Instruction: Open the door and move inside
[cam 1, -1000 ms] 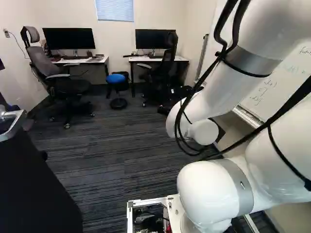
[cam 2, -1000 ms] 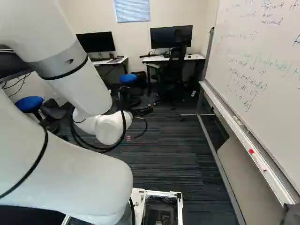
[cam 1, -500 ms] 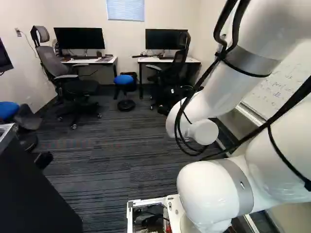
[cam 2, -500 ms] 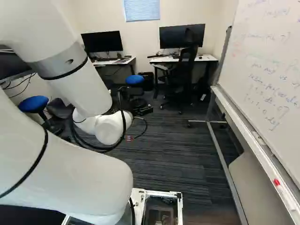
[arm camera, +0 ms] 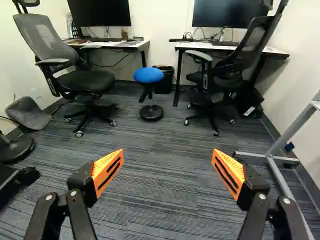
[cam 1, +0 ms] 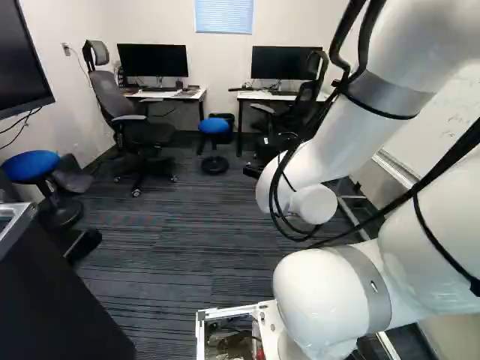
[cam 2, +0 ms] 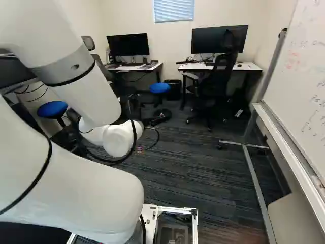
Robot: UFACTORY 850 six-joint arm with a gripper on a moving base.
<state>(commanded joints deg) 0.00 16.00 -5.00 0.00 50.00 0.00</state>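
In the right base view my gripper shows small and dark beyond the white wrist joint, out over the carpet. The wrist view has the gripper wide open, its two orange pads far apart with only grey striped carpet seen between them and the stool, chairs and desks beyond. No door or handle shows in any view; a room interior with desks at the far wall lies ahead.
Two desks with monitors, office chairs and a blue stool stand ahead. Another blue stool and a black cabinet are left. A wheeled whiteboard flanks the right.
The base has turned left: the room shifts rightward in both base views, and more of the left wall, screen and nearer stool shows. The arm keeps its pose over its lowest joint.
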